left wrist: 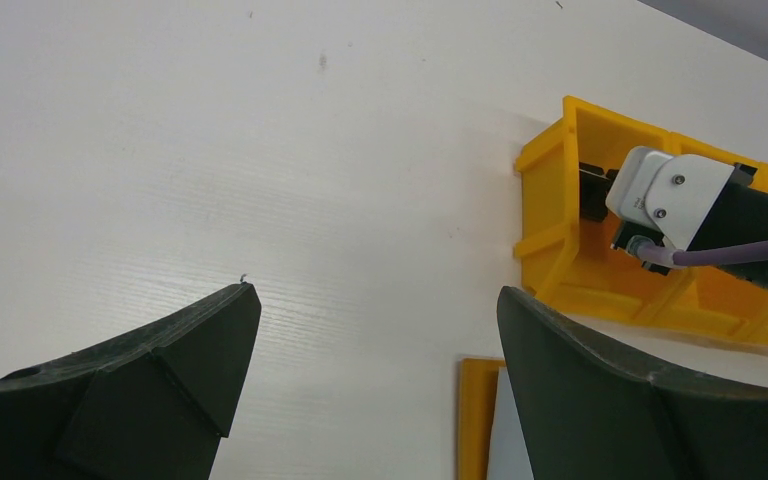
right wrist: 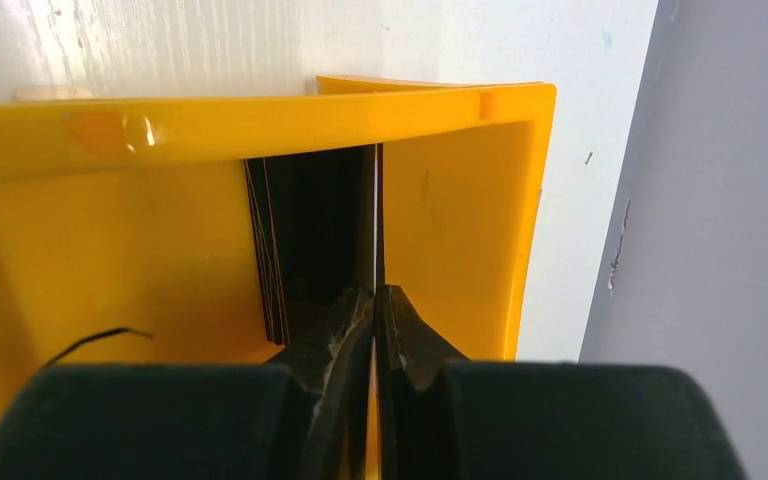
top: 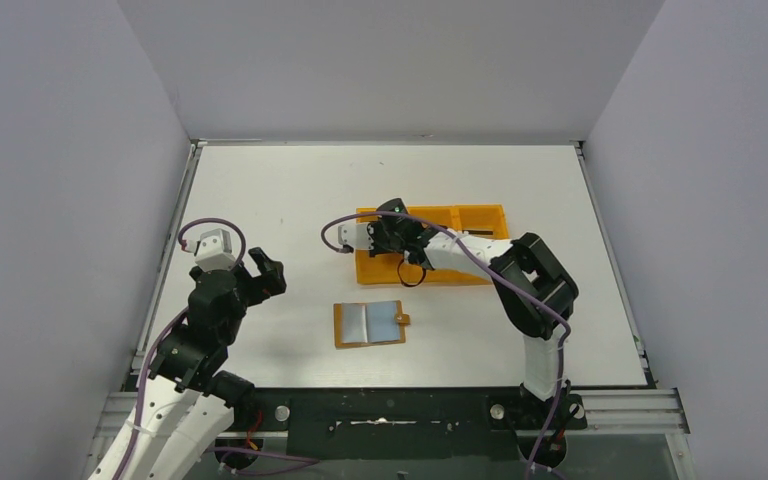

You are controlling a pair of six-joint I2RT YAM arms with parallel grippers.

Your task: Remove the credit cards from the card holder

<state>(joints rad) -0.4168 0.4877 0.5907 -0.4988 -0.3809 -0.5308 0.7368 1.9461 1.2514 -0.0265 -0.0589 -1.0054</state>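
Observation:
The card holder lies open and flat on the table, tan-orange with greyish inner panels and its snap tab on the right. Its corner shows in the left wrist view. My right gripper is down in the left compartment of the orange tray, shut on a thin credit card seen edge-on. Several dark cards stand on edge in that compartment, just left of my fingers. My left gripper is open and empty, left of the holder and above the table.
The orange tray's far end wall stands right behind the held card. The right arm's purple cable loops over the tray's left end. Grey walls close in the table on three sides.

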